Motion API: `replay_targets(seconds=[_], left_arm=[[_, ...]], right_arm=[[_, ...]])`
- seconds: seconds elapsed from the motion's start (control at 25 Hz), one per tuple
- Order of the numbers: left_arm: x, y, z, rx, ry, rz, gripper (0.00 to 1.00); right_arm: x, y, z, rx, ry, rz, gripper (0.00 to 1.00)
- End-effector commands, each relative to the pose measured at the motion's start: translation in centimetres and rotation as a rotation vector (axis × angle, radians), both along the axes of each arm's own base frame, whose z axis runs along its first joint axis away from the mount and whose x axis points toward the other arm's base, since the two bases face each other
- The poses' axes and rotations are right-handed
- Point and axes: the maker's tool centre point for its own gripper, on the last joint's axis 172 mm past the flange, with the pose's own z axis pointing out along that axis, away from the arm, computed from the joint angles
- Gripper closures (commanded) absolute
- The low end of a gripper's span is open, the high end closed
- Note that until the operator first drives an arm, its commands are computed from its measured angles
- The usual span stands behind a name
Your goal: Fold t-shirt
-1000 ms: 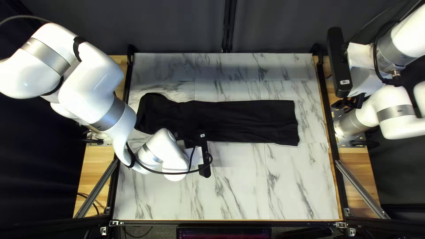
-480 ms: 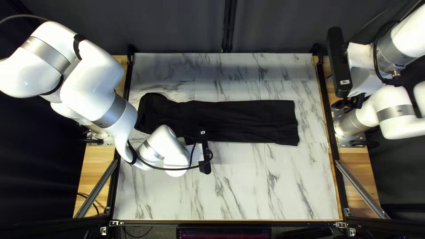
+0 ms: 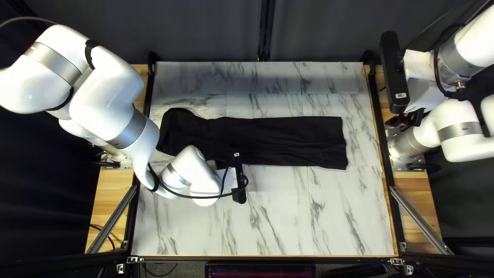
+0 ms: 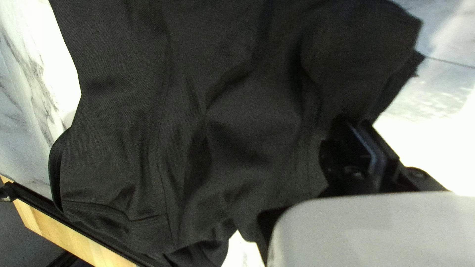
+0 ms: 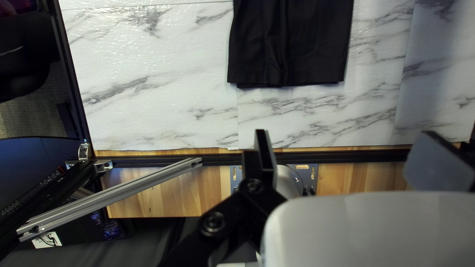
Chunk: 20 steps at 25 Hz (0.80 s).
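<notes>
The black t-shirt (image 3: pixel 278 139) lies in a long band across the table, its end at the left of the top left view bunched and wrinkled. My left gripper (image 3: pixel 221 162) is low over its near edge, partly hidden by its wrist. In the left wrist view my left gripper (image 4: pixel 354 136) has its fingers close together on the edge of the t-shirt (image 4: pixel 247 118); their dark tips blend into the folds. My right gripper (image 3: pixel 406 119) hangs beyond the table's right edge. In the right wrist view my right gripper (image 5: pixel 349 153) stands open, away from the t-shirt's straight end (image 5: pixel 292 44).
Black rails (image 3: pixel 383 154) run along the table's sides, with wooden strips (image 3: pixel 419 201) outside them. Bare marble-patterned tabletop (image 3: pixel 288 216) shows in front of and beyond the cloth. My left forearm crosses the table's left edge.
My left gripper has shifted slightly toward the table's far side, onto the cloth's near edge, and has since stayed nearly still. The t-shirt and my right arm look unchanged.
</notes>
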Motion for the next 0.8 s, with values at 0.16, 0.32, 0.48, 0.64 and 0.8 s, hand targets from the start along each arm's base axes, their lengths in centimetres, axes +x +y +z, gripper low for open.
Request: replay_targets(seconds=[0.16,0.32,0.48,0.64,0.8], left_arm=[[0.1,-1.1,1.0,0.015,-0.005,-0.008,0.99],[0.1,-1.6,1.3,0.017,-0.004,-0.014,0.96],[0.0,-1.9,1.4,0.017,0.002,-0.019,0.73],[-0.2,-1.2,1.1,0.011,0.011,-0.015,0.3],[0.0,-0.7,0.6,0.005,0.016,-0.013,1.0]], right_arm=[[0.0,0.0,0.0,0.0,0.0,0.0,0.0],[0.0,0.0,0.0,0.0,0.0,0.0,0.0],[0.0,0.0,0.0,0.0,0.0,0.0,0.0],[0.0,0.0,0.0,0.0,0.0,0.0,0.0],[0.0,0.0,0.0,0.0,0.0,0.0,0.0]])
